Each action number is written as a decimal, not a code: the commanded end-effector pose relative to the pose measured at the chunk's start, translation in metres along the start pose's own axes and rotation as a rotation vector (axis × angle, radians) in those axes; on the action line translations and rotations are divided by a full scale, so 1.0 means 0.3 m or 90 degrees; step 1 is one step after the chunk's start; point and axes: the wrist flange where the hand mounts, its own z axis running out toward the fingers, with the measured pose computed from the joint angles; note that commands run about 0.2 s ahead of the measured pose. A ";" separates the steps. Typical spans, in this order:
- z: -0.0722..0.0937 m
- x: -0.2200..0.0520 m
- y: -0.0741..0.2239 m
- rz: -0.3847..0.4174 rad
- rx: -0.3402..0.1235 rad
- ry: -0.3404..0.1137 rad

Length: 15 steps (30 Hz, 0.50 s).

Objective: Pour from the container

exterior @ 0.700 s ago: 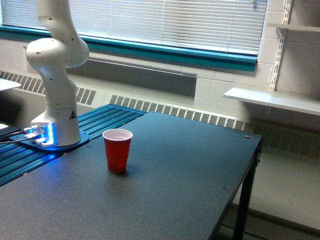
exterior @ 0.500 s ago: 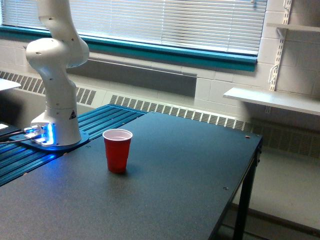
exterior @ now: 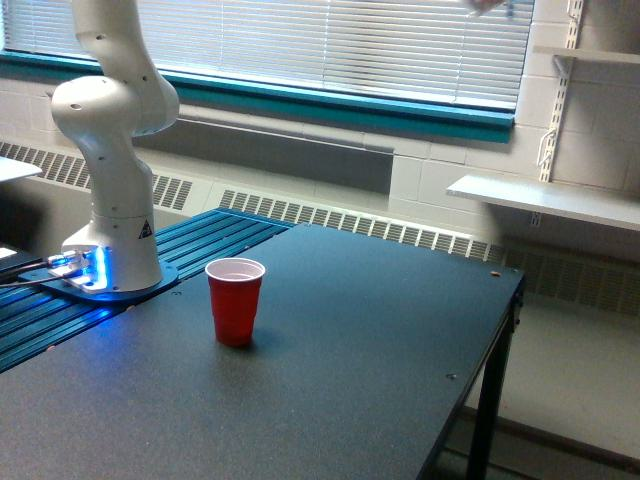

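A red plastic cup with a white inside stands upright on the dark table, left of centre. The arm's white base and lower links rise at the exterior view's left and leave the frame at the top. The gripper is out of view. A small blurred pinkish sliver pokes in at the top edge, high above the table's far right part. Too little of it shows to tell whether it is the container.
The table's right edge and a leg drop to the floor at the exterior view's right. Blue ribbed rails lie beside the arm's base. Wall shelves hang at the right, with window blinds behind.
A pinkish blurred sliver has come into view at the top edge, right of centre. The red cup and the arm's base have not moved.
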 end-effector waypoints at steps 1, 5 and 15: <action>-0.060 -0.067 0.116 0.026 -0.045 0.001; -0.094 -0.124 0.180 0.045 -0.048 -0.007; -0.231 -0.220 0.314 0.093 -0.049 -0.005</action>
